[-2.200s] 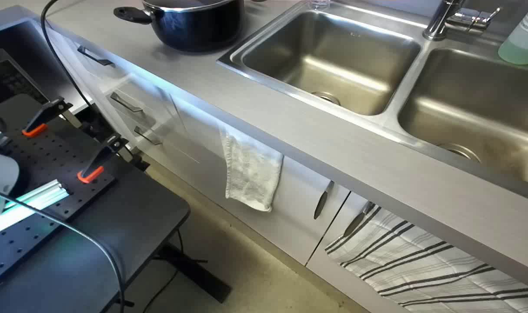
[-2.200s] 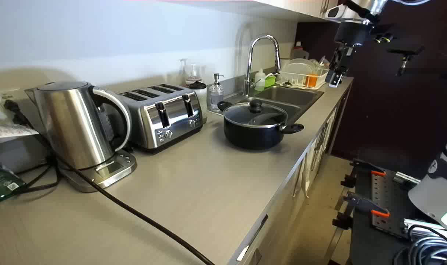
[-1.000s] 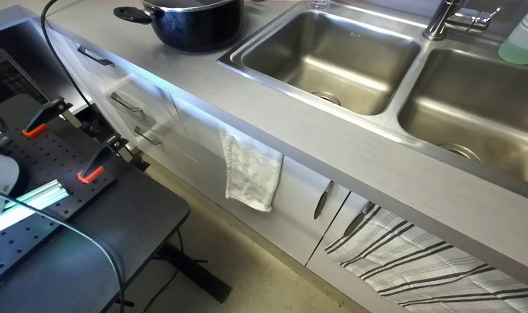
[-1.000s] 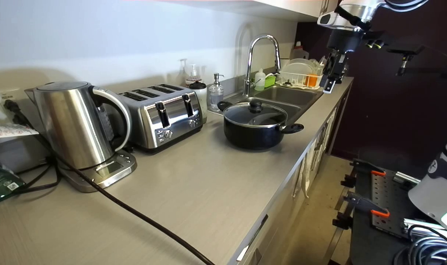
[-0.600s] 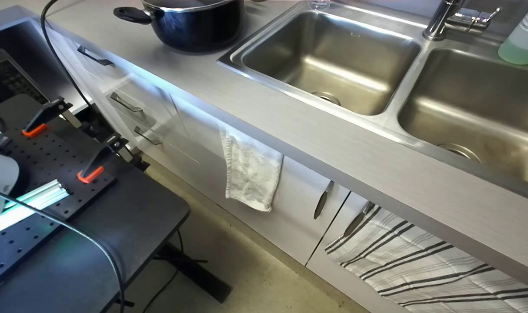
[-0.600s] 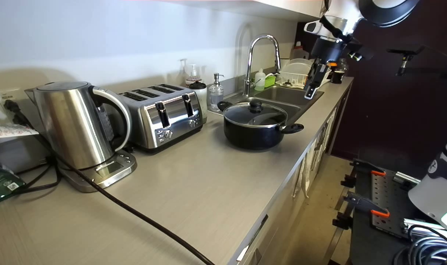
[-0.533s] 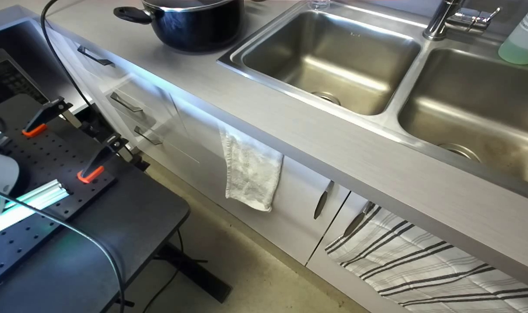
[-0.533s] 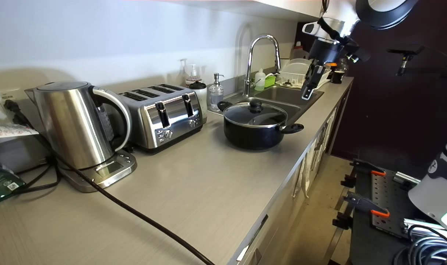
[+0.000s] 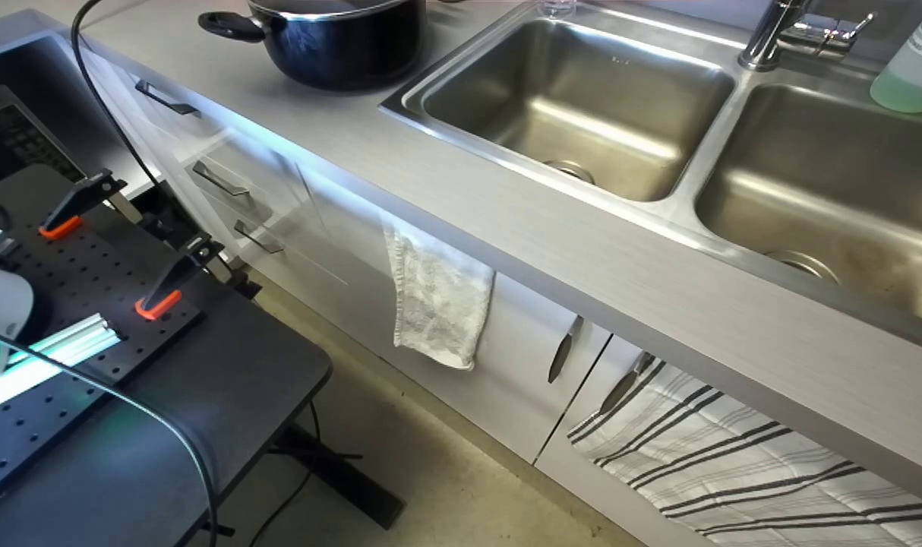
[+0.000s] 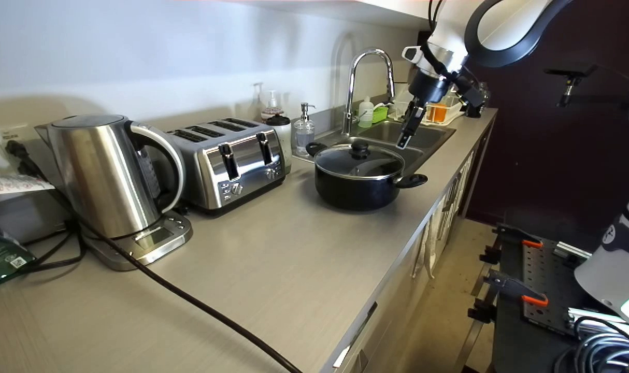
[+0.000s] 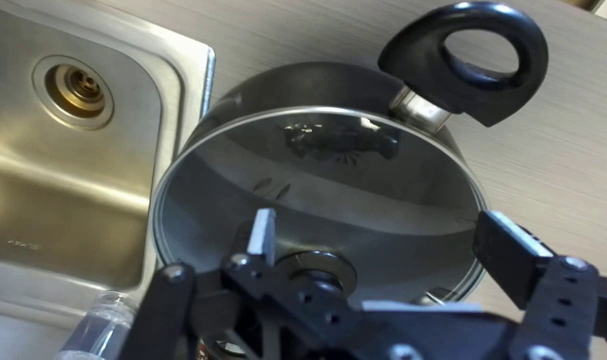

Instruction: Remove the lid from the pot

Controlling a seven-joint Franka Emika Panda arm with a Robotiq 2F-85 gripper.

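Observation:
The dark pot (image 10: 351, 194) stands on the counter with the clear glass lid (image 10: 338, 165) seated on it. The lid has a metal rim and a black knob (image 10: 360, 148). The pot (image 9: 347, 45) also shows at the top of an exterior view, its lid almost wholly cut off. My gripper (image 10: 403, 141) is in the air, above the lid's sink side and apart from it. In the wrist view the gripper (image 11: 383, 237) is open and empty, jaws wide apart. There the lid (image 11: 333, 200) lies beyond the fingers, and the knob (image 11: 320, 279) is partly hidden behind the gripper's linkage.
The steel sink (image 10: 392, 129) and tall faucet (image 10: 351, 93) are beside the pot. A soap dispenser (image 10: 304, 129), toaster (image 10: 242, 160) and kettle (image 10: 112, 181) stand along the wall. A pot handle (image 10: 412, 181) sticks out toward the counter edge. A black cable (image 10: 190, 298) crosses the counter.
In an exterior view, my arm and gripper have moved left and down, from over the far end of the counter to close by the pot. The pot and lid have not moved.

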